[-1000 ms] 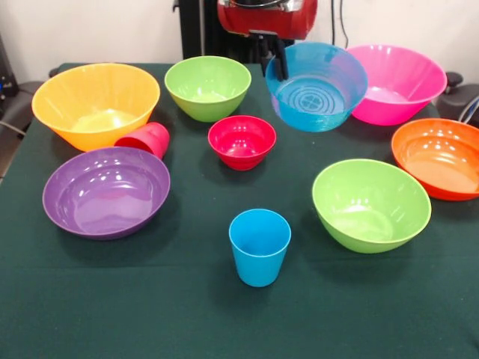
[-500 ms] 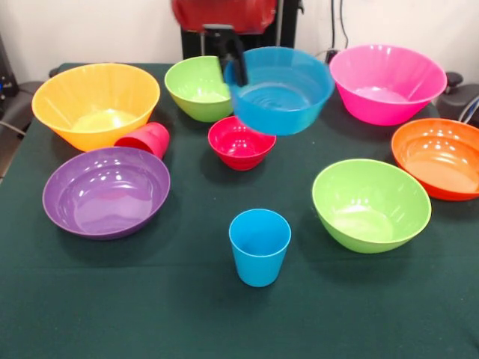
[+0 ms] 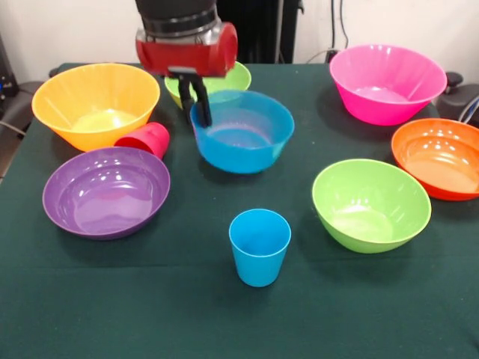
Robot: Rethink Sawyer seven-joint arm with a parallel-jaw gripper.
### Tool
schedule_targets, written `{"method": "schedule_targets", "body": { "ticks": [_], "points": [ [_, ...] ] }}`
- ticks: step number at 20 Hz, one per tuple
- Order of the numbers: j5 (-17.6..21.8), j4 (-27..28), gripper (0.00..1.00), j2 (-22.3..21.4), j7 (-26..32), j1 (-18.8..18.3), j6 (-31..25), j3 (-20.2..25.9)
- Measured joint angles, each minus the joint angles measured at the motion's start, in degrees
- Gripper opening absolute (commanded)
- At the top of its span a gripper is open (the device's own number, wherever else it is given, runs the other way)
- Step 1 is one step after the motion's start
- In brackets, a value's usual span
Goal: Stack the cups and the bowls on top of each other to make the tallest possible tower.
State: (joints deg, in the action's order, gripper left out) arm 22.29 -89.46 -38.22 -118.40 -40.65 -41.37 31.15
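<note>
The gripper (image 3: 196, 105) is clamped on the left rim of the blue bowl (image 3: 243, 134), one finger inside the wall and one outside. That bowl sits mid-table, hiding the small red bowl. The sky-blue cup (image 3: 260, 245) stands upright near the front. The red cup (image 3: 146, 139) lies tipped between the yellow-orange bowl (image 3: 93, 101) and the purple bowl (image 3: 105, 191).
</note>
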Motion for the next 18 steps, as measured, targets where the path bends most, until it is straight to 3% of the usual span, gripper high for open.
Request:
{"method": "schedule_targets", "body": {
  "ticks": [5, 18],
  "points": [
    [2.3, 2.4, 0.00, 3.3, 0.0, 0.0, 0.0, 2.3],
    [2.9, 6.5, 0.00, 7.4, 0.0, -0.1, 0.0, 6.7]
  ]
}}
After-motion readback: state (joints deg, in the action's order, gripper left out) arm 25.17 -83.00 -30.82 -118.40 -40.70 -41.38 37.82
